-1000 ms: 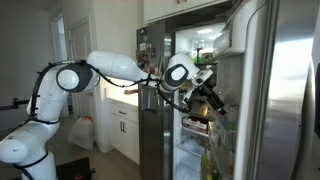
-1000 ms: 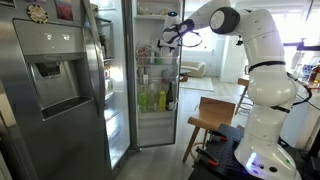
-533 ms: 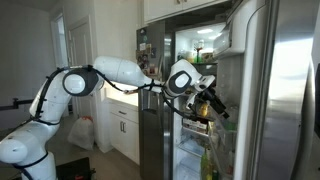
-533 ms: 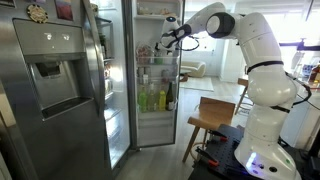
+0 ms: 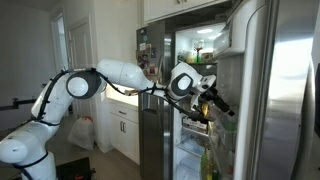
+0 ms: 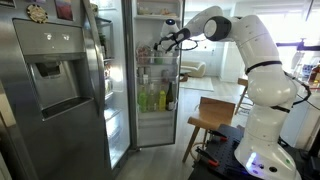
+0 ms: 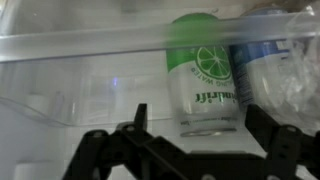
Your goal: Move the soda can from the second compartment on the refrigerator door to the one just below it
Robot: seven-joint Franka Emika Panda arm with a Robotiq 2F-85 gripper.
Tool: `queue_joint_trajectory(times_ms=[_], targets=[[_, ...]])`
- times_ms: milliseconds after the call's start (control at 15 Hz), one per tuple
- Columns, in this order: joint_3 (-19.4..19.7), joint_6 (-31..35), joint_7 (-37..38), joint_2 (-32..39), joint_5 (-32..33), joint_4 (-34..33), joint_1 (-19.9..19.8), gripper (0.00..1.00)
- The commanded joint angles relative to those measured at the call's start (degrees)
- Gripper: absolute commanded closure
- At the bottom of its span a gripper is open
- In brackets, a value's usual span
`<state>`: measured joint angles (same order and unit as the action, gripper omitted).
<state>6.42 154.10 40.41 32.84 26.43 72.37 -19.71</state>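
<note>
- Arm has nudged in closer over the last 1 s; the claw (image 7: pixel 198 128) is spread wide and holding nothing.
- Soda can (image 7: pixel 205 75) sits in its door bin (image 7: pixel 80 45), beside another can (image 7: pixel 272 70), lined up with the gap.
- Grab's probably next, then 1 bin down.

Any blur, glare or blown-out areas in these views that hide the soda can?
Wrist view: soft focus, soda can hazy behind the clear bin wall, claw a dark silhouette. In an exterior view, the lit fridge interior is blown out; in an exterior view, the window is overexposed.

soda can (image 7: pixel 205 75) bottom: blurred behind bin rim (image 7: pixel 80 45) | claw (image 7: pixel 198 115) base: cut off
</note>
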Motion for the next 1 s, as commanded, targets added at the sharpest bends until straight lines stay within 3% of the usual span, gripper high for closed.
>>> queue_joint_trajectory(times_ms=[0,933], targets=[[1.67,2.02,-0.10,2.04,2.83,-2.99,0.60,0.00],[2.45,3.55,0.68,7.06,6.49,-6.96,0.74,0.00]])
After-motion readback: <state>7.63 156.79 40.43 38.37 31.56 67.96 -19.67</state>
